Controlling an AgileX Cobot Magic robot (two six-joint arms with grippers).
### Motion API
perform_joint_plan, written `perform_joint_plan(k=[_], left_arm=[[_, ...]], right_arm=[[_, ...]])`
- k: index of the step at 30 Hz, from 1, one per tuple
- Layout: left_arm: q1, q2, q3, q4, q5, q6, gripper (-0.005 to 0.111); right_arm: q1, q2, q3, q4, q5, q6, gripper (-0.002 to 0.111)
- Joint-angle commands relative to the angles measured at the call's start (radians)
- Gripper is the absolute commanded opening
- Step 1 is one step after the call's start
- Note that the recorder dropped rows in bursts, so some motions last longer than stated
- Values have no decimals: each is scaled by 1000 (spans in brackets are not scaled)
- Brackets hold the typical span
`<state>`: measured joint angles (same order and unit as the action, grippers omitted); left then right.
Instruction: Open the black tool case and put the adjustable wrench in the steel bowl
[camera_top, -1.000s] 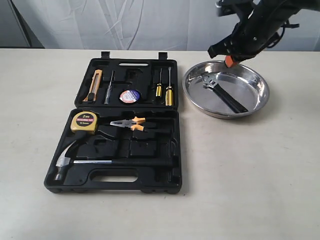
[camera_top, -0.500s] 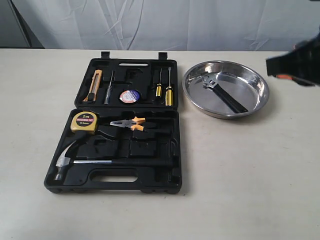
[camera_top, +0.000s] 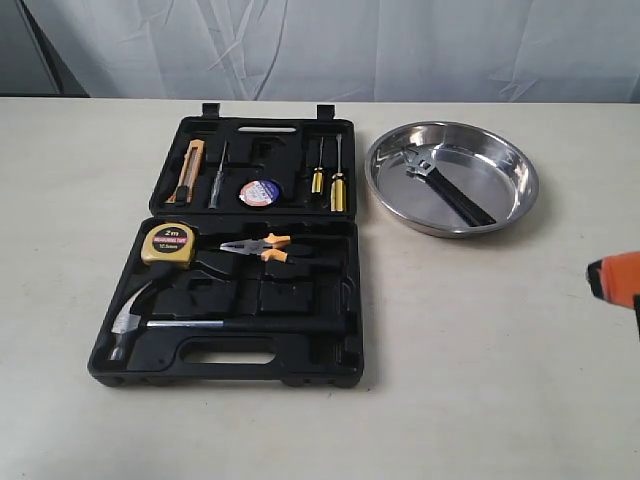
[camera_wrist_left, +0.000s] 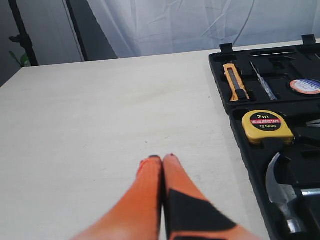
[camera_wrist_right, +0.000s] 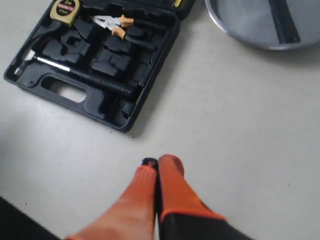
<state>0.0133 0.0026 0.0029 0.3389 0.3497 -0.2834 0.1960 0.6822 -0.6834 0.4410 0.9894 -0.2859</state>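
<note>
The black tool case (camera_top: 345, 290) lies open on the table, its lid flat behind the base. Inside the steel bowl (camera_top: 500, 216), to the right of the case, rests the adjustable wrench (camera_top: 448, 189), silver head to the left and black handle to the right. My right gripper (camera_wrist_right: 157, 164) is shut and empty over bare table; only its orange tip (camera_top: 615, 278) shows at the exterior view's right edge. The right wrist view also catches the case (camera_wrist_right: 150, 75) and the bowl's rim (camera_wrist_right: 235, 35). My left gripper (camera_wrist_left: 162, 159) is shut and empty, left of the case (camera_wrist_left: 235, 107).
The case holds a claw hammer (camera_top: 170, 322), yellow tape measure (camera_top: 168, 243), orange-handled pliers (camera_top: 258, 246), a utility knife (camera_top: 188, 170), a tape roll (camera_top: 260, 192) and screwdrivers (camera_top: 330, 178). A pale backdrop hangs behind the table.
My right arm has pulled away from above the bowl, up and to the right, until only its tip shows at the exterior view's edge. The wrench stays in the bowl.
</note>
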Motion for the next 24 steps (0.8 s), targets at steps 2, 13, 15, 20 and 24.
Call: perform_joint_plan(k=[2,13,15,20,24], left_arm=[[4,-3,-3,2,-10,-2,0],[4,-3,-3,2,-10,-2,0],[4,-3,-3,2,-10,-2,0],[4,-3,-3,4,-10,-2,0],[4,-3,-3,4,-10,-2,0]], right_arm=[[2,-134,114,-19,-369,-81,-1],[2,-493,667,97,-836,-86,-1],[2,-540,683,130,-856,-86,-1],[-86,-622,683,99,-817,-87,-1],[-188,-682,683,99,-806,-87,-1]])
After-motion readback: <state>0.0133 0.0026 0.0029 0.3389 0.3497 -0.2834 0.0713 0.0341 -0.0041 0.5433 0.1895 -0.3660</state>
